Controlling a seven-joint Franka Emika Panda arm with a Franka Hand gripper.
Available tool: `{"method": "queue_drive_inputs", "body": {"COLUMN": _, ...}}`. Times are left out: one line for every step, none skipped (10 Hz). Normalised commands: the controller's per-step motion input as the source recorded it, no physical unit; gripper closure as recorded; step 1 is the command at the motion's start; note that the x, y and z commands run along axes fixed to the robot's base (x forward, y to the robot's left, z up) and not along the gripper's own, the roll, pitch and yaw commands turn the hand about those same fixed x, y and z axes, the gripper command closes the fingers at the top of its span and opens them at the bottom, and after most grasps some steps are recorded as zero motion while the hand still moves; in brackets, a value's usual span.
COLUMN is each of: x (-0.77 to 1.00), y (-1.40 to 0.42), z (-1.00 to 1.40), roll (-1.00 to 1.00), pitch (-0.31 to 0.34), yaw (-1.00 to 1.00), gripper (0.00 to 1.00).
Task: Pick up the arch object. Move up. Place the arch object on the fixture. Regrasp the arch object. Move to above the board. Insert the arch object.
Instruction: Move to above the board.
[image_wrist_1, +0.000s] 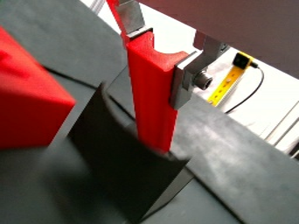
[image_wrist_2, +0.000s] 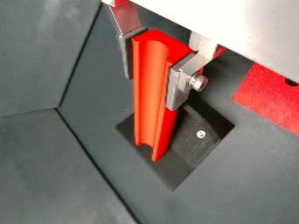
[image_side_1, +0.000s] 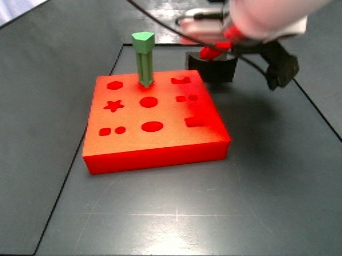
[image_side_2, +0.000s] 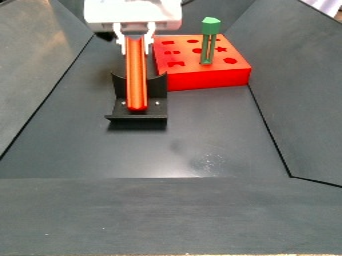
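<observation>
The arch object is a long red bar. It leans at a slant with its lower end resting on the black fixture. My gripper is shut on the bar's upper part. Both wrist views show the silver fingers pressed against the sides of the arch object, with its notched end between them. The bar's foot meets the fixture and its base plate. The orange-red board lies beside the fixture. In that side view the arch object leans under my gripper.
A green post stands in the board's far edge, also seen in a side view. The board's corner shows in both wrist views. A yellow tape measure and cable lie beyond the dark floor.
</observation>
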Motion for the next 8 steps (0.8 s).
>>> {"method": "queue_drive_inputs", "body": {"x": -0.06, "y": 0.02, "z": 1.00, "roll": -0.02, "pitch": 0.021, "yaw": -0.12, "gripper": 1.00}}
{"method": "queue_drive_inputs", "body": {"x": -0.06, "y": 0.02, "z": 1.00, "roll": -0.03, "pitch": 0.055, "yaw": -0.10, "gripper": 1.00}}
{"method": "queue_drive_inputs", "body": {"x": -0.06, "y": 0.02, "z": 1.00, "roll": -0.04, "pitch": 0.077, "yaw": -0.09, "gripper": 1.00}}
{"method": "queue_drive_inputs", "body": {"x": -0.06, "y": 0.01, "z": 1.00, "roll": -0.04, "pitch": 0.121, "yaw": -0.05, "gripper": 1.00}}
{"method": "queue_drive_inputs", "body": {"x": -0.06, "y": 0.01, "z": 1.00, "roll": -0.04, "pitch": 0.133, "yaw": -0.03, "gripper": 1.00}}
{"method": "queue_drive_inputs", "body": {"x": -0.06, "y": 0.01, "z": 1.00, "roll": -0.04, "pitch": 0.144, "yaw": 0.01, "gripper": 1.00}}
{"method": "queue_drive_inputs", "body": {"x": -0.06, "y": 0.01, "z": 1.00, "roll": -0.04, "pitch": 0.136, "yaw": 0.03, "gripper": 1.00}}
{"method": "queue_drive_inputs", "body": {"x": -0.06, "y": 0.00, "z": 1.00, "roll": -0.04, "pitch": 0.122, "yaw": 0.06, "gripper": 1.00}}
